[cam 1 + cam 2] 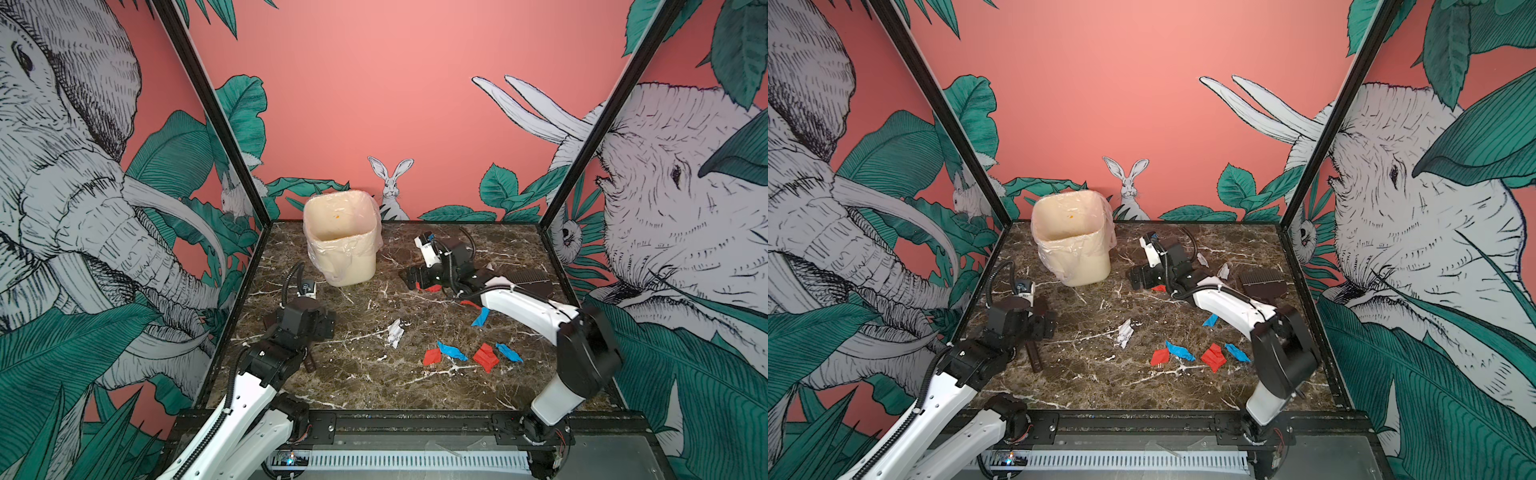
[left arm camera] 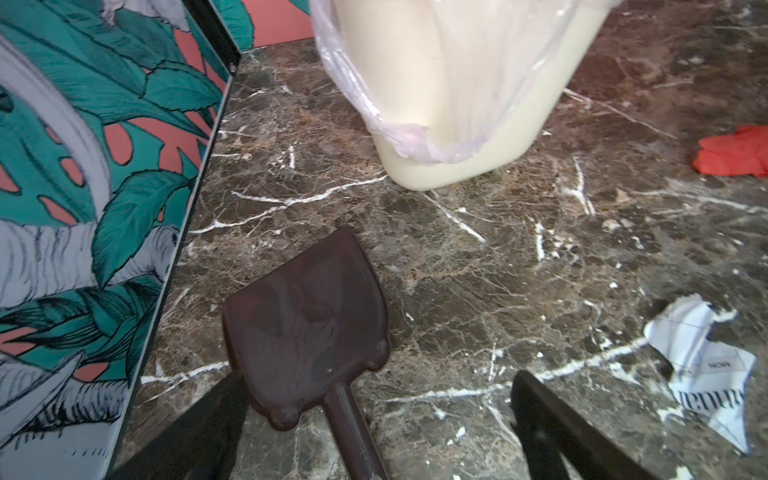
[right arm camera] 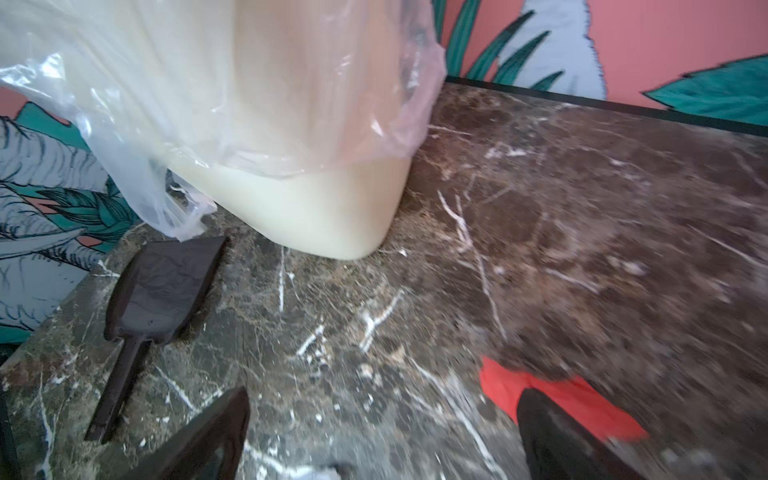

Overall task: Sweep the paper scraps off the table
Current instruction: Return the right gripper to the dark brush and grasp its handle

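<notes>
Paper scraps lie scattered on the dark marble table (image 1: 374, 382). In both top views there is a white one (image 1: 395, 332) in the middle. Red (image 1: 485, 357) and blue (image 1: 452, 351) bits lie front right, and small white bits (image 1: 1224, 271) at the back right. My left gripper (image 1: 300, 328) is open at the left, its fingers (image 2: 552, 424) straddling the handle of a dark brown scoop (image 2: 307, 328) without closing on it. My right gripper (image 1: 415, 279) is open and low over the table right of the bin, with a red scrap (image 3: 552, 395) beside one finger.
A cream bin (image 1: 343, 237) with a clear plastic liner stands at the back left, close to both grippers. A dark ribbed tool (image 1: 530, 279) lies at the right, behind my right arm. Patterned walls enclose the left, back and right sides.
</notes>
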Tool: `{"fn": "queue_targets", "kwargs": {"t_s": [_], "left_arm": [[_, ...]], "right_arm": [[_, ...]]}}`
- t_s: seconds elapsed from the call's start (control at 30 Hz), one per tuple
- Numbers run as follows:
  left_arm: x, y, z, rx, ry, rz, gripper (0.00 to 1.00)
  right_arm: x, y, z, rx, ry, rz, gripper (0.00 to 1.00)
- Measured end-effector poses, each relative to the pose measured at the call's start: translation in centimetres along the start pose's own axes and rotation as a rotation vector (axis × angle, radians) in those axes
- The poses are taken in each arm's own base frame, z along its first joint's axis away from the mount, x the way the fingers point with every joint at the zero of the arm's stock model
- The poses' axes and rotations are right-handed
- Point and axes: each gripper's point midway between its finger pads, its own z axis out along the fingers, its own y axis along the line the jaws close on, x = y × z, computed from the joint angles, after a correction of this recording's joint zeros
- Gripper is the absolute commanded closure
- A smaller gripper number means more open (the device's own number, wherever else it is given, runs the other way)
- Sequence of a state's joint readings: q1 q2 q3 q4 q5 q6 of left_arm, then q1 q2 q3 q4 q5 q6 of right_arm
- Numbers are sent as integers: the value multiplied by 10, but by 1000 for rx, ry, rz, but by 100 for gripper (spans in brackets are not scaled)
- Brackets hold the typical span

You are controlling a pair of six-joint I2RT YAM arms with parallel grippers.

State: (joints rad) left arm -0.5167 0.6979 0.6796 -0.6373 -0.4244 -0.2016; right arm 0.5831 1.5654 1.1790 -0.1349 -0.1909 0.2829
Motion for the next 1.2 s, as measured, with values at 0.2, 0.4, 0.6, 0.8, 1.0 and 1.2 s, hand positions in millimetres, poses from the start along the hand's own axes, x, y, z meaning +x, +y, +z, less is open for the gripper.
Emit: {"fn": "queue_targets", "kwargs": {"t_s": [0.2, 0.4, 0.6, 0.8, 1.0, 1.2], "left_arm": [[2, -28, 3, 66, -1, 64, 0], [5, -46, 8, 102, 2, 91, 0], [4, -53, 12, 117, 0, 86, 0], [3, -63, 10, 149, -6, 100, 0], [5, -69, 10, 165, -6, 102, 0], [9, -73, 11, 173, 2, 107, 1]], "right_arm": [[18, -95, -74, 271, 79, 202, 0], [67, -194, -164, 623, 152, 439, 0], [116, -259, -206, 822, 251, 628, 0], [173, -293, -205, 852, 347, 782, 1], [190, -310, -191, 826, 385, 824, 0], [200, -318, -181, 811, 411, 823, 0]]}}
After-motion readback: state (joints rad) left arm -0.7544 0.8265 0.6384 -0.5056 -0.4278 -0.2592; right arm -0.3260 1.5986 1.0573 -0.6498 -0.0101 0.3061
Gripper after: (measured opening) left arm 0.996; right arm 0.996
